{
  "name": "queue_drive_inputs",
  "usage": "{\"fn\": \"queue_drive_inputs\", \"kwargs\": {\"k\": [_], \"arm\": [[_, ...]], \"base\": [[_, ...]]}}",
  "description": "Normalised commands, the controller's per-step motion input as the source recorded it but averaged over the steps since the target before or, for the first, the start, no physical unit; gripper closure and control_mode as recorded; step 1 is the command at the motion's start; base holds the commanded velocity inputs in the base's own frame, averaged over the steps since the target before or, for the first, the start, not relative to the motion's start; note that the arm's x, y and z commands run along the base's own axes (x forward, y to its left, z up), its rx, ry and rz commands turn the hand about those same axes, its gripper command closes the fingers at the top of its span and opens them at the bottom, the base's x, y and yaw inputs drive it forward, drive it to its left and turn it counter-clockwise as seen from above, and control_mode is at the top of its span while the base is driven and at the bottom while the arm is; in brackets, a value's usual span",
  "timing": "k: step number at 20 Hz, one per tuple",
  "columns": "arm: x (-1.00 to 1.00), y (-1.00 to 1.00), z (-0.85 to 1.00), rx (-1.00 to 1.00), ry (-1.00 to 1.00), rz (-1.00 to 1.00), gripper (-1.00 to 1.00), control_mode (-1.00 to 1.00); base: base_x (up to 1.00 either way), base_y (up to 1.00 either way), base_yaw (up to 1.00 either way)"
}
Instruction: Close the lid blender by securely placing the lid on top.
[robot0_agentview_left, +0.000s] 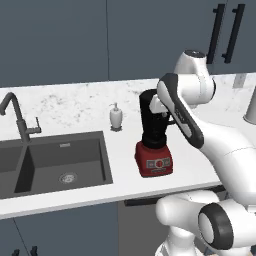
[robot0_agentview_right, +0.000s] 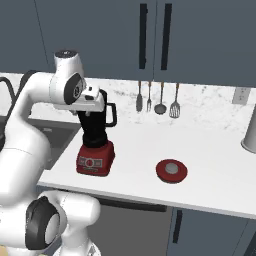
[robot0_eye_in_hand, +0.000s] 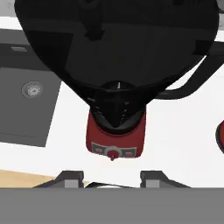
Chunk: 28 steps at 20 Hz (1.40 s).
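Your jaws, spread and empty, hover above the blender (robot0_agentview_right: 96, 137); the lid (robot0_agentview_right: 171, 170) lies well apart toward the worktop's front edge.

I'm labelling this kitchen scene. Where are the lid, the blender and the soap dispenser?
lid (robot0_agentview_right: 171, 170), right base view, on its red top beside the grey centre.
blender (robot0_agentview_right: 95, 158), right base view, on its red base.
soap dispenser (robot0_agentview_left: 116, 118), left base view, on its white body.
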Motion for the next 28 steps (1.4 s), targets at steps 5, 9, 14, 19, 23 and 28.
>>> {"fn": "queue_drive_inputs", "kwargs": {"k": [5,9,14,19,23,28], "arm": [[-0.22,-0.79,-0.13,0.07,0.00,-0.01,-1.00,-1.00],[-0.61,-1.00,-0.20,0.17,0.00,-0.07,-1.00,-1.00],[-0.24,-1.00,-0.17,0.13,0.00,-0.13,-1.00,-1.00],[0.00,-1.00,-0.21,0.09,0.08,-0.16,-1.00,-1.00],[0.00,-1.00,-0.35,0.01,0.16,-0.13,-1.00,-1.00],[0.09,-0.58,-0.49,-0.03,0.26,-0.09,-1.00,-1.00]], "base": [[0.00,0.00,0.00],[0.00,0.00,0.00],[0.00,0.00,0.00],[0.00,0.00,0.00],[0.00,0.00,0.00],[0.00,0.00,0.00]]}}
